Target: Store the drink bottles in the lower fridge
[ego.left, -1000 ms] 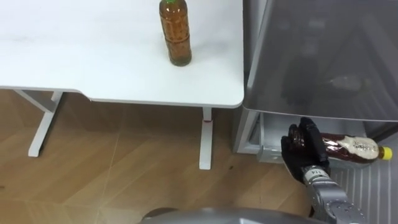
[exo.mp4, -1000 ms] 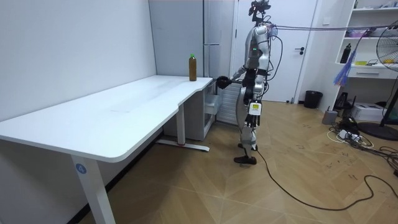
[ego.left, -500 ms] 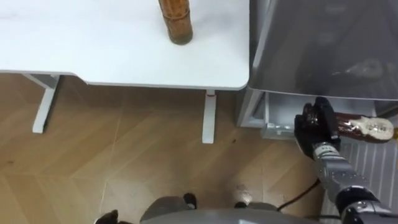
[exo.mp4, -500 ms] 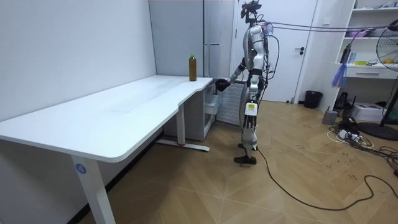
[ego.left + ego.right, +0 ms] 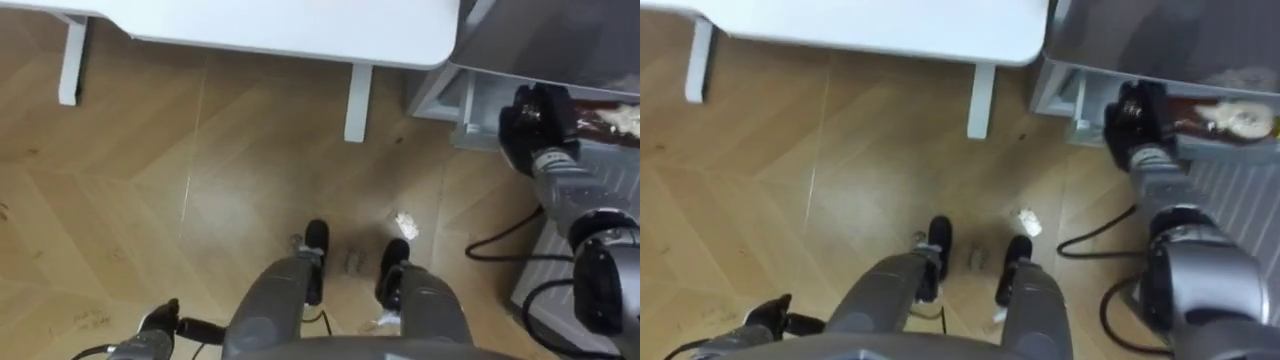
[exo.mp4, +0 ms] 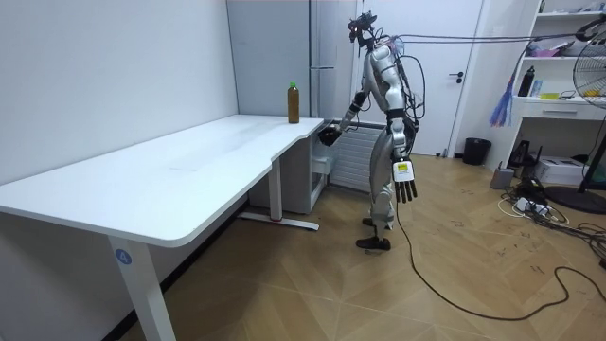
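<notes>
My right hand (image 5: 535,118) is shut on a brown drink bottle (image 5: 612,115) that lies sideways, cap end to the right, at the open lower fridge compartment (image 5: 452,100) under the grey fridge door (image 5: 560,35). In the right eye view the same hand (image 5: 1140,118) and the bottle (image 5: 1228,120) sit at the upper right. A second brown bottle with a green cap (image 6: 294,102) stands upright on the white table (image 6: 189,180) near the fridge (image 6: 331,57). My left hand (image 6: 405,187) hangs open at my side, low left in the left eye view (image 5: 160,320).
The white table's edge (image 5: 300,30) and its leg (image 5: 357,100) run along the top, beside the fridge. A white ribbed panel (image 5: 1240,200) stands to the right of the compartment. Wooden floor (image 5: 200,200) lies open to my left; a small white scrap (image 5: 405,225) lies by my feet.
The eye views have swung down to the floor and my feet, so the table bottle has left them. In the room view I lean further forward; my left arm still hangs at my side.
</notes>
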